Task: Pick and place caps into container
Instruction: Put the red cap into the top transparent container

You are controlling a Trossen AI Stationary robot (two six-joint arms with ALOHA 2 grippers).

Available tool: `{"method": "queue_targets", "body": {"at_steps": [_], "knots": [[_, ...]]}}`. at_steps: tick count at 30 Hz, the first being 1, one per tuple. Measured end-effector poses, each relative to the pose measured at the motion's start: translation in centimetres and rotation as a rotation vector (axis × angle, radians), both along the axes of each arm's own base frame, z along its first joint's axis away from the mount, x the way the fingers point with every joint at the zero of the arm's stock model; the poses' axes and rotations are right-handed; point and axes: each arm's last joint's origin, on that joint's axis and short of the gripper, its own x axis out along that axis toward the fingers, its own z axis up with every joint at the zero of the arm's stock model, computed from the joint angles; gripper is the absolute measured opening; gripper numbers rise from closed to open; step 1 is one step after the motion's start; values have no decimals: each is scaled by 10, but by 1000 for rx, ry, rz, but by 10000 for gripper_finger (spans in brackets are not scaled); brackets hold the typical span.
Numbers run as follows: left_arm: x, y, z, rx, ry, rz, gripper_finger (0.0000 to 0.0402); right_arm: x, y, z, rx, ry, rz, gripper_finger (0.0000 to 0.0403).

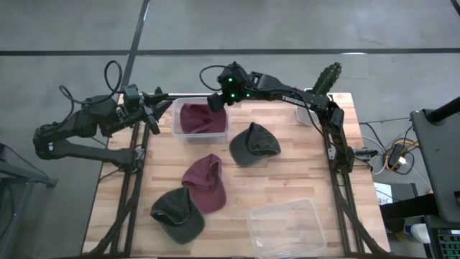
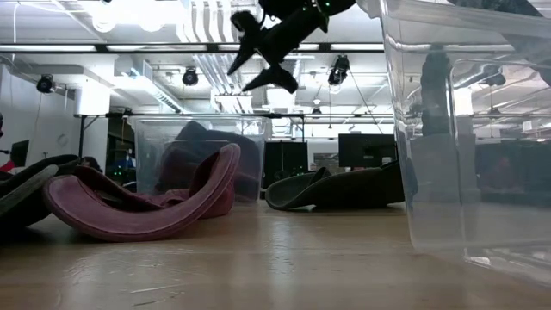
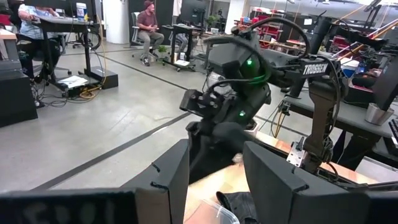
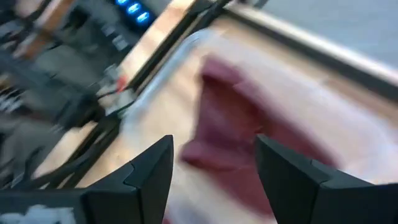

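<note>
Clear plastic tub nearest; right gripper spread, empty above soft maroon cap in clear container; left gripper spread beside it; wood-plank tabletop, concrete floor.

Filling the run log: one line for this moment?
right claw: open, above container | maroon cap: inside | left claw: open, beside container | three caps on table
</note>
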Motion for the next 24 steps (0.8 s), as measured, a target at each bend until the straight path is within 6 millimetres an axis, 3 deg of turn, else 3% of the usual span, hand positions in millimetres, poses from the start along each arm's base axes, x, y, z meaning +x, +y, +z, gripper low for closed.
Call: {"method": "queue_targets", "body": {"at_steps": [7,14,24], "knots": [[0,0,0,0,0,0,145,3,20,1,225,-38,212,215],[0,0,0,0,1,0,145,7,57,-4,339,15,382,215],[0,0,0,-9,-4,0,145,2,113,-27,469,239,503,215]]}}
